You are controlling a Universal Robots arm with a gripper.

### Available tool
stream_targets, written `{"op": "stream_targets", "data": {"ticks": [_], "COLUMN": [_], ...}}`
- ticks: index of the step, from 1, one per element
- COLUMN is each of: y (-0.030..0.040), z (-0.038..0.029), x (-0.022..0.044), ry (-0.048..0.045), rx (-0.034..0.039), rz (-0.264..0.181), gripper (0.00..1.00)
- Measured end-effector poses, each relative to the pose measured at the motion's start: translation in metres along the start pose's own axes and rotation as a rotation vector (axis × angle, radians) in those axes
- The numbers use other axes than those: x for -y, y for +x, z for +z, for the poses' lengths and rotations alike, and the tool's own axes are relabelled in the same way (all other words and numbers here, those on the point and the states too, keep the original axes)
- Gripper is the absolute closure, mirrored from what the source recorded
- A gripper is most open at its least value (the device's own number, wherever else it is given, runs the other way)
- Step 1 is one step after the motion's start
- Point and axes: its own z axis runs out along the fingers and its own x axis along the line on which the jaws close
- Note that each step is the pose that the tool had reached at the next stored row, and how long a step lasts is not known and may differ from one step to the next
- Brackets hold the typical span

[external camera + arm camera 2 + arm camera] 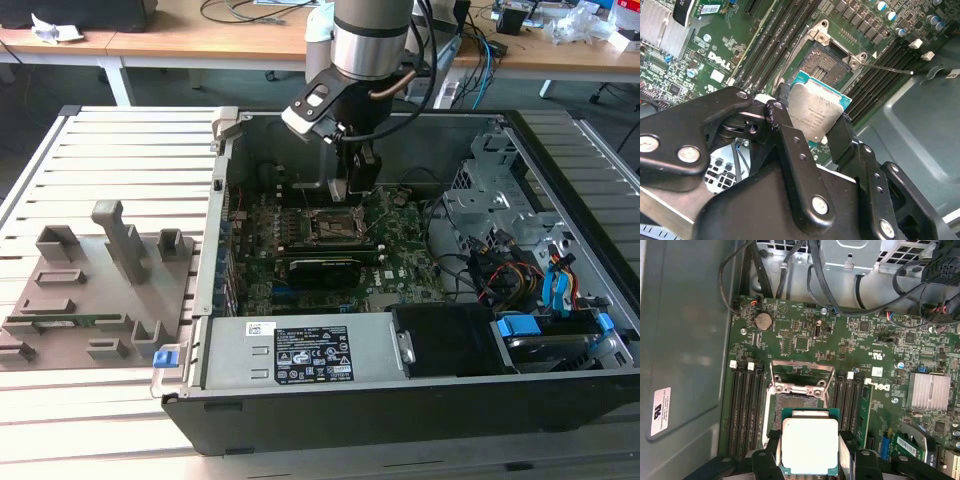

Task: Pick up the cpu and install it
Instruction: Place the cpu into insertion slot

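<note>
- Arm (372,40): silver-and-black jointed robot arm reaching down into the open black metal computer case (400,410), which lies on its side on the pale slatted metal counter (120,150).
- Pincer (352,188): black and two-fingered, seen in the exterior view hanging inside the case. In both wrist views its fingers (782,125) (771,452) press against opposite edges of the chip, so it is pinching the cpu.
- Cpu (816,114) (810,445): small thin square chip with a silvery-grey metal top and a green rim. It is held between the fingers above the board, near the socket and apart from it. In the second wrist view it appears tilted.
- Socket (330,228) (827,62) (795,402): dark square recess edged by a bright metal frame, its contact bed uncovered with nothing seated in it.
- Motherboard (405,258) (805,340): green printed circuit board covering the floor of the case.
- Memory slots (745,405): long black parallel channels flanking the socket on both sides.
- Heat sink (930,390): silvery finned metal block on the board, well apart from the socket.
- Coin cell (763,320): round silver battery in a holder near the board's edge.
- Power supply (300,350): grey metal box with a dark label, against the case's near wall in the exterior view.
- Tray (90,285): grey plastic fixture with slots and upright posts, on the counter at the exterior view's left, beside the case.
</note>
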Motion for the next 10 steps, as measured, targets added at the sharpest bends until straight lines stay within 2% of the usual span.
{"op": "stream_targets", "data": {"ticks": [10], "y": [0.0002], "z": [0.0117], "x": [0.0], "ry": [0.0], "rx": [0.0], "rz": [0.0], "gripper": [0.45]}}
